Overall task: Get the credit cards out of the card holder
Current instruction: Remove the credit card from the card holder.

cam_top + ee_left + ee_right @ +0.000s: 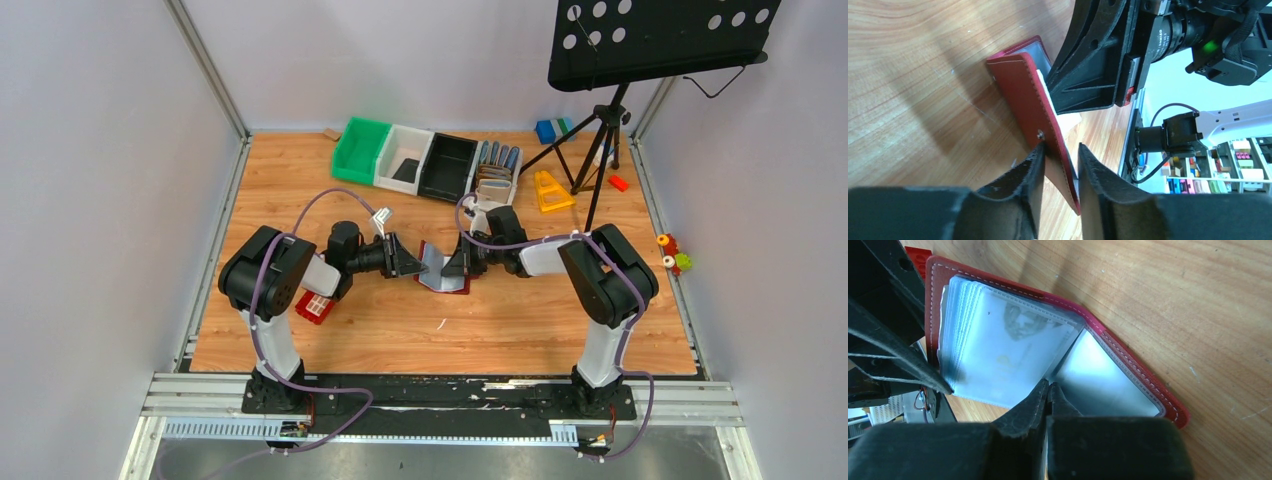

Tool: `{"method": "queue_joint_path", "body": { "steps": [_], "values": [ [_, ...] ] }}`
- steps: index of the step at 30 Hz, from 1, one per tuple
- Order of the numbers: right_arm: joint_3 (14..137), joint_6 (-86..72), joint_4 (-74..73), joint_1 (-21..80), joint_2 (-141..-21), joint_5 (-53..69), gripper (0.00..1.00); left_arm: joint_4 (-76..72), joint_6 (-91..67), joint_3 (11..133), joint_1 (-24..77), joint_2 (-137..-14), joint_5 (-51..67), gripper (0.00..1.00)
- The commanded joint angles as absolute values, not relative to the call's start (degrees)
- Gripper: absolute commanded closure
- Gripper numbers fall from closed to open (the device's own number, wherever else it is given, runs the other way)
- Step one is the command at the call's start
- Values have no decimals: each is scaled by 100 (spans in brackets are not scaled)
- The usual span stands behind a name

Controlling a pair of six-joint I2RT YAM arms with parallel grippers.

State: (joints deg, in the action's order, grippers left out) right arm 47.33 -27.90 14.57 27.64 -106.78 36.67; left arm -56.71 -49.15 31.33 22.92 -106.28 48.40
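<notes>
Two grippers are set at the open maroon leather card holder in the wooden desk's middle: right gripper pressed together against its clear sleeves, left gripper astride its cover, grip unclear.

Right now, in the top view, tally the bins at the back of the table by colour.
Green bin: 1
White bins: 2
Black bin: 1
Total: 4
</notes>
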Motion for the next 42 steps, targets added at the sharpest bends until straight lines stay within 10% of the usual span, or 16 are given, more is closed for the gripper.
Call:
{"method": "queue_joint_path", "body": {
  "steps": [1, 17, 42],
  "values": [
    [4790, -2546, 1204, 2856, -10757, 3455, 100, -5589, -4703, 3256, 2346, -10520, 4829, 69],
    [4886, -2446, 894, 2872, -10795, 3206, 100, -6289, -5138, 3181, 2340, -10465, 5054, 100],
    [4395, -3051, 854, 3099, -9865, 2752, 96, 880, -2344, 4608, 3454, -8083, 1399, 100]
  ]
}}
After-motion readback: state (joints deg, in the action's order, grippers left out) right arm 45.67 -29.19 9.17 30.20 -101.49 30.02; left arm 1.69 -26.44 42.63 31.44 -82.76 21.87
